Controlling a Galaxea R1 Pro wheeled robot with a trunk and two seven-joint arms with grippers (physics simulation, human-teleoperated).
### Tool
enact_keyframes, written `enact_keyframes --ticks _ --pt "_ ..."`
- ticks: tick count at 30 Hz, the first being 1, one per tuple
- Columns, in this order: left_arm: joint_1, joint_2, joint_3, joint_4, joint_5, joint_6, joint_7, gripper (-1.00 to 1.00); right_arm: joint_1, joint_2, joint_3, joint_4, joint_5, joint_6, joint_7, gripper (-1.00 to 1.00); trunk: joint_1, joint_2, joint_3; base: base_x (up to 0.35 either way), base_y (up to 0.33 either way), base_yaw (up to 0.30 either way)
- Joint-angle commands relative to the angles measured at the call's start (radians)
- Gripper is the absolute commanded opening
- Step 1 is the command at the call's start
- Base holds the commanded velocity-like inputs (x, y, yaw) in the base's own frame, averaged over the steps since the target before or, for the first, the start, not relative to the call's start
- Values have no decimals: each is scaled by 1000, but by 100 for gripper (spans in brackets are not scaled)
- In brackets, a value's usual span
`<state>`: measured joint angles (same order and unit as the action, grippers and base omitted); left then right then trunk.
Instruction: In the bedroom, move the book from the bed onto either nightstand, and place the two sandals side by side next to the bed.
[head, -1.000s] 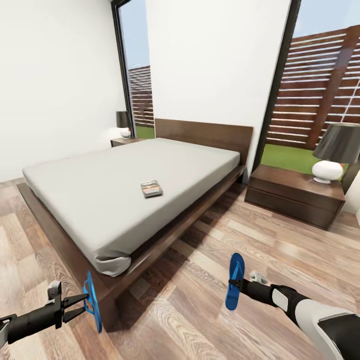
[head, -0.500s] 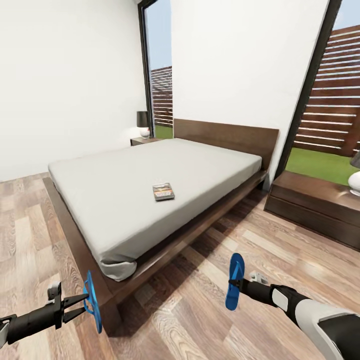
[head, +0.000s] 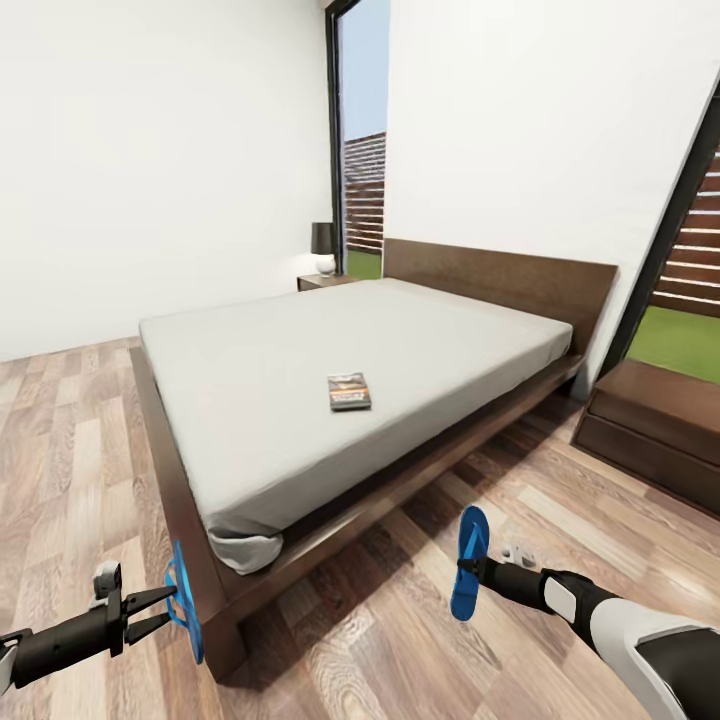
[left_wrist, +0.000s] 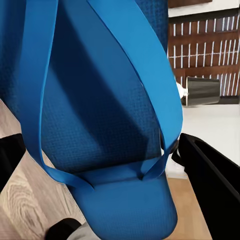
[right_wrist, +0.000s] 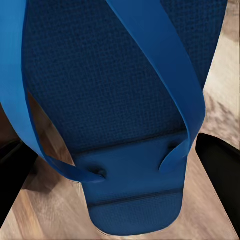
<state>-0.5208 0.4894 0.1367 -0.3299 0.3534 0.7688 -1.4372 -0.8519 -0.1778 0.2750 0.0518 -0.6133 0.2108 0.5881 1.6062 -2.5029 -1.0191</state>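
Note:
The book (head: 349, 391) lies flat on the grey mattress of the bed (head: 300, 370), towards its near side. Each arm holds a blue sandal upright above the wood floor. My left gripper (head: 170, 606) is shut on one sandal (head: 186, 612) right by the bed frame's foot corner. My right gripper (head: 466, 572) is shut on the other sandal (head: 469, 560) over the floor beside the bed. Close up, the left sandal (left_wrist: 100, 115) has a black finger (left_wrist: 212, 172) beside it, and the right sandal (right_wrist: 115, 100) sits between dark fingers (right_wrist: 222, 165).
One nightstand (head: 325, 281) with a black-shaded lamp (head: 323, 248) stands at the far side of the headboard. The other nightstand (head: 655, 425) is at the right edge. Tall black-framed windows flank the headboard. Wood floor (head: 420, 640) runs along the bed's near side.
The camera has swung left, so bed, book and nightstands sit further right in the picture and the near nightstand's lamp has left the view. Both arms still hold their sandals the same way.

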Motion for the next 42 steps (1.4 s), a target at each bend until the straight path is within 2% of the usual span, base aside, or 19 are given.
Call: enact_keyframes --ticks 1,19,28,42 --pt "-1 0 1 0 -1 10 -3 -100 -1 0 4 2 -13 6 7 -100 0 0 -1 176 -160 139" --pt "-1 0 1 0 -1 10 -3 -100 -1 0 4 3 -13 6 7 -100 0 0 -1 66 -149 20" --pt "-1 0 1 0 -1 10 -3 -100 -1 0 4 2 -13 6 7 -100 0 0 -1 1 -20 35" --pt "-1 0 1 2 -1 10 -3 -100 -1 0 4 2 -13 6 7 -100 0 0 -1 0 -1 153"
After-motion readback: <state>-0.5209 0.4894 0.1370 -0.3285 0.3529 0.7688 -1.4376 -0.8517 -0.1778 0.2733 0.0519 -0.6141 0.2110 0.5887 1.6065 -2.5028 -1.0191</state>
